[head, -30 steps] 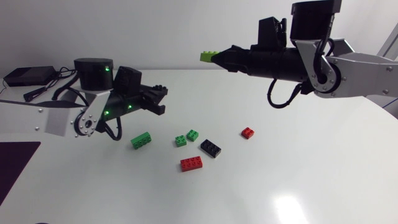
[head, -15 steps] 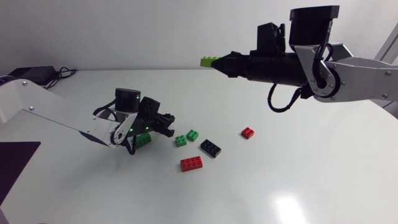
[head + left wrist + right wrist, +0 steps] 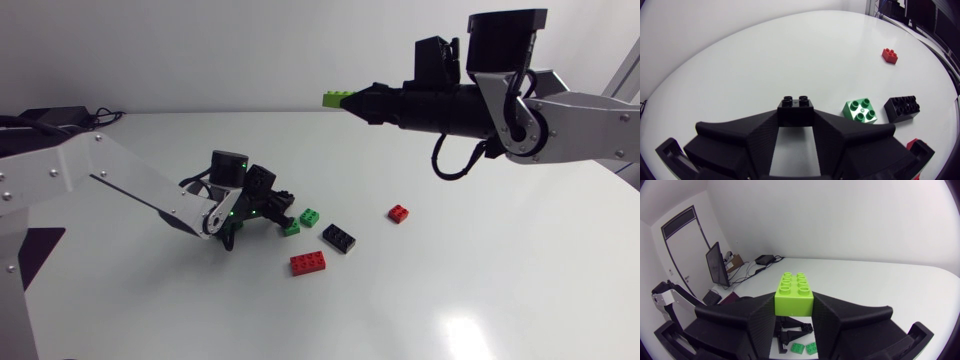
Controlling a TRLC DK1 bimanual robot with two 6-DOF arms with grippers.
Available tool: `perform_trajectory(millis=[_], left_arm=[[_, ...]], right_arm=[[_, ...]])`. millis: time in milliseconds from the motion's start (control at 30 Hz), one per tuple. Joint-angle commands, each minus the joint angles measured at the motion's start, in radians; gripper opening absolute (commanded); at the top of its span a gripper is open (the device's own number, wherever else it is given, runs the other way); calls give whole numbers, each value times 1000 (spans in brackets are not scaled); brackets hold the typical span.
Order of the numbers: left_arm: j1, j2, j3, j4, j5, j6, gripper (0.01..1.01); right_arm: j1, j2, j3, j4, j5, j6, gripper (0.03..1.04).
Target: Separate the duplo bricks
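Head view: my right gripper (image 3: 355, 100) hangs high over the far side of the table (image 3: 480, 290), fingers clamped on a lime brick (image 3: 338, 95). My left gripper (image 3: 283, 208) is low among the loose pieces. Left wrist view shows its fingers closed on a small black brick (image 3: 796, 107); I cannot tell whether that brick rests on the surface.

Lying singly, none stacked:
- green square brick (image 3: 310, 216)
- second green square (image 3: 291, 228), just beside my left fingers
- black long brick (image 3: 338, 238)
- red long brick (image 3: 307, 263)
- small red brick (image 3: 398, 213), set apart

Judgement: separation looks nearly complete. What remains is setting down the two held bricks apart from the rest.
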Motion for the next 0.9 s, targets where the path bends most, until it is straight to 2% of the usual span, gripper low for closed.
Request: perform_trajectory(millis=[0,300,467,633,867], left_arm=[[-3,33,23,9,-11,28,385],[11,24,-14,11,-31,55,433],[12,4,-37,11,-31,60,664],[23,-53,-55,-11,-31,63,833],[74,-243,-130,-46,-31,123,874]], right_arm=[[-6,4,-13,15,-6,-16,97],[-11,8,-14,16,-14,-18,98],[-11,8,-24,22,-17,-19,100],[-11,-1,-33,24,-20,-19,100],[-11,-15,-39,16,-26,-21,100]])
